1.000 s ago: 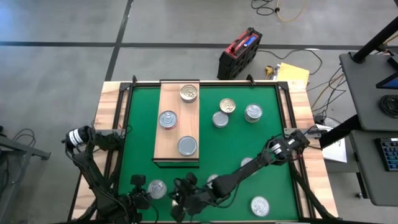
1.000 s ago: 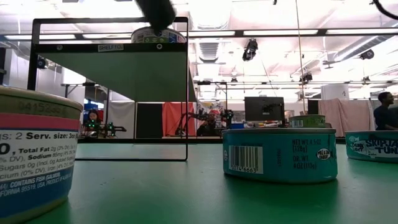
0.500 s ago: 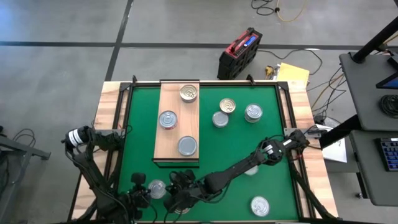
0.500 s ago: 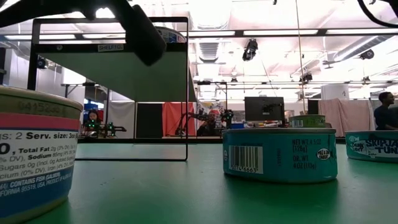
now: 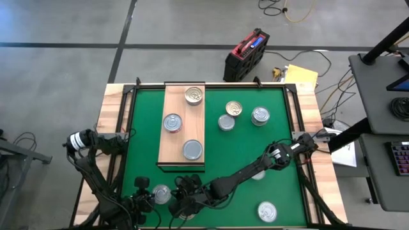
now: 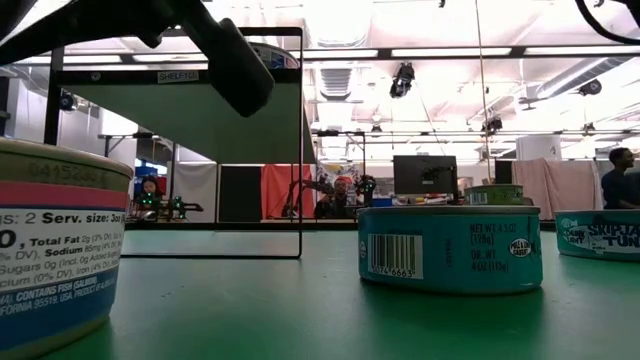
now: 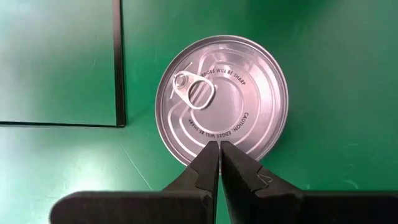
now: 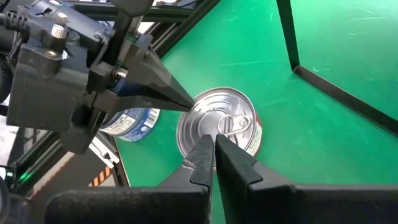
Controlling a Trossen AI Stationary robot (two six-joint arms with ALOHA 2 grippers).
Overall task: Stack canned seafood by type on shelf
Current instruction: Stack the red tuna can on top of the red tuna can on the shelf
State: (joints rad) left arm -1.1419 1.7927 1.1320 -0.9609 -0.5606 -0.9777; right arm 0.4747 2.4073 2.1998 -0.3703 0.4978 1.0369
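Both the left pincer (image 7: 218,144) and right pincer (image 8: 211,142) hang clenched and empty over 1 silver tin (image 5: 161,193) near the surface's front edge (left of centre). They crowd each other; a collision could knock it. The shelf (image 5: 184,124) holds 3.

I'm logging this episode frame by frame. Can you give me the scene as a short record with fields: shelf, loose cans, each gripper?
shelf: wooden board on the green mat, holding three cans
loose cans: three grouped beside the shelf, others near the mat's front edge
left gripper: shut, above a silver-lidded can at the mat's front left
right gripper: shut, reaching across over that same can, empty
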